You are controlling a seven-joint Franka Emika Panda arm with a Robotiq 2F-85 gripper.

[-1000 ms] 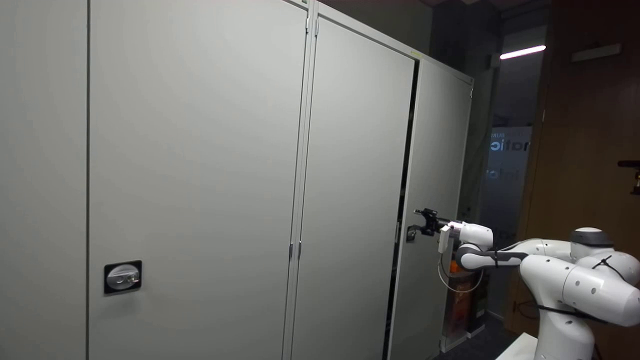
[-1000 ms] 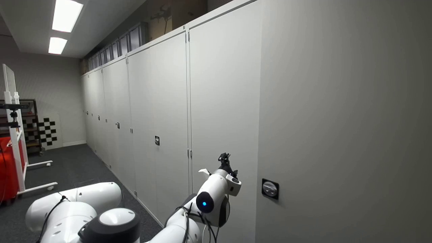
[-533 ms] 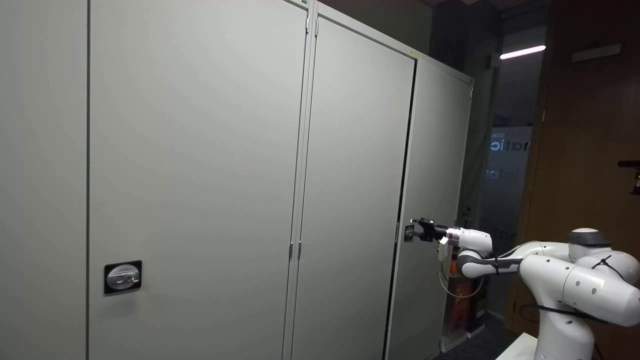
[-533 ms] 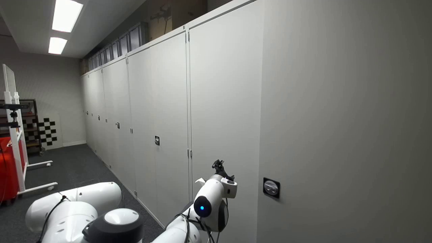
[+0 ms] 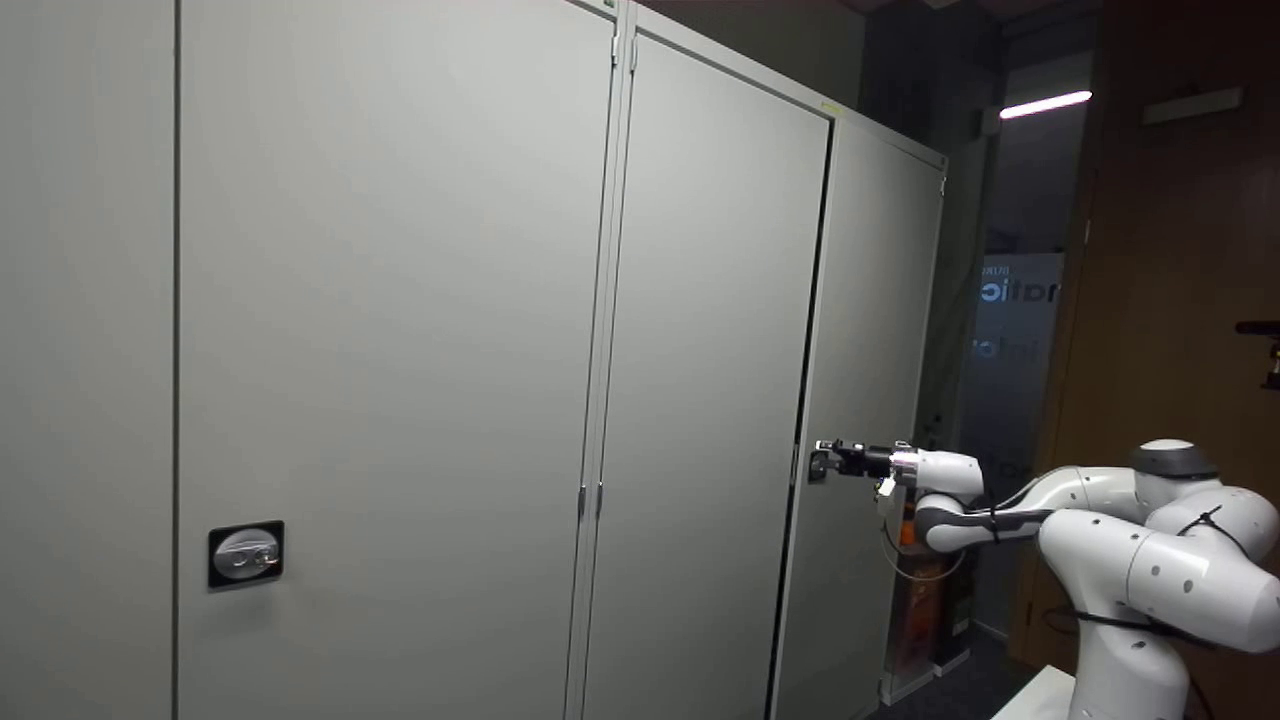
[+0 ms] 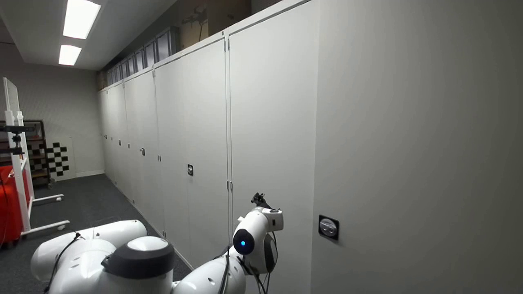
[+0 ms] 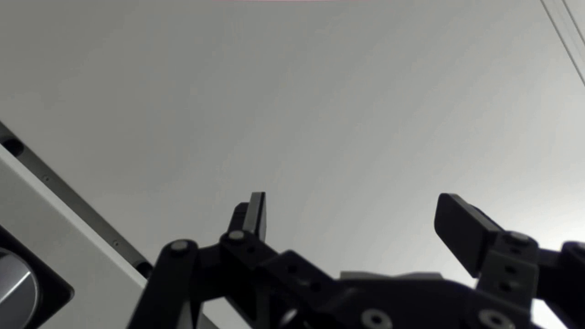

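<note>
Door [image 5: 870, 310] ajar, long axis vertical

The upright grey cabinet door [image 5: 870, 340] is set slightly ajar; a round metal latch [image 6: 328, 227] is mounted near its free edge.

Robot arm [image 5: 1130, 550]: one. Pincer [image 7: 352, 198]: one, bearing two fingers [image 7: 461, 228]. Cabinet doors [image 5: 400, 300]: four noted in an exterior view. Latches [image 5: 246, 554]: two noted there, one partly visible in the wrist view. Ceiling lights [image 6: 81, 18]: two observed. Lit strip [image 5: 1045, 104]: one. Checkered panel [image 6: 57, 160]: one. Red item [image 6: 12, 208]: one, partly visible. Castors [image 6: 61, 227]: two in sight. Grey boxes [image 6: 162, 45] atop the cabinets [image 6: 204, 122]: five at least, the farther ones too small to count
</note>
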